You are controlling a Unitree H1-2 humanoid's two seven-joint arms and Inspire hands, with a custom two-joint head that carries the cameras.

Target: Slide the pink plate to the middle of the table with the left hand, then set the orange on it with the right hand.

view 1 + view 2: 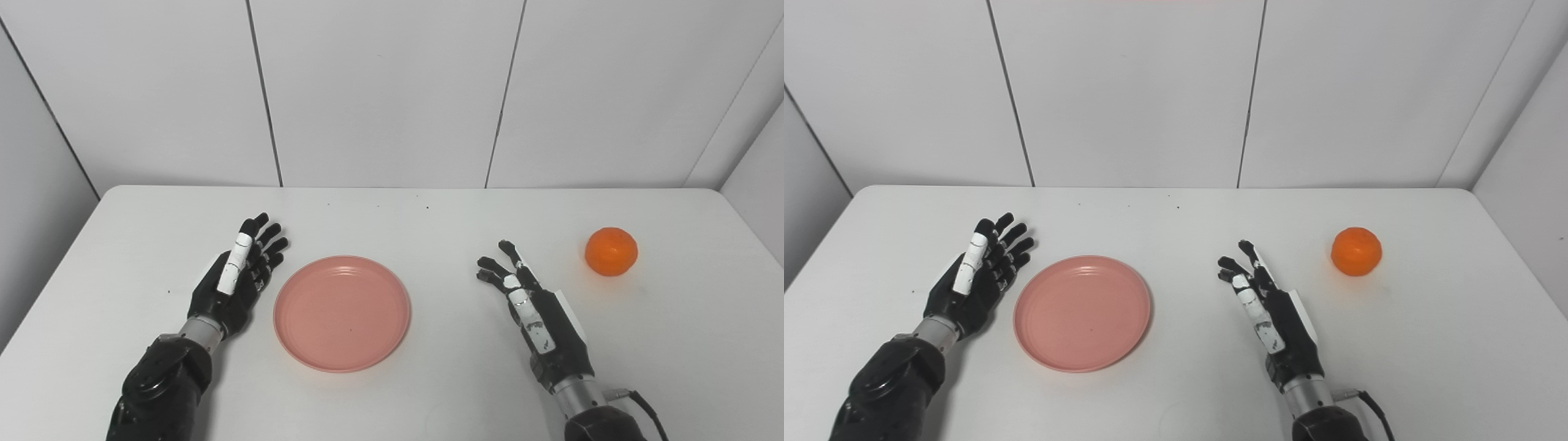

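Observation:
A round pink plate point(342, 313) lies flat on the white table point(429, 226), a little left of the middle, with nothing on it. My left hand point(236, 278) rests just left of the plate's rim, open, fingers stretched out and palm turned toward the plate; a narrow gap separates them. An orange point(610, 250) sits alone toward the right side of the table. My right hand point(531, 309) is open between plate and orange, fingers spread and pointing away from me, a hand's width short of the fruit and holding nothing.
White wall panels point(392, 92) rise behind the far table edge. A cable point(643, 407) trails from my right wrist at the bottom. A few tiny dark specks dot the tabletop near the back.

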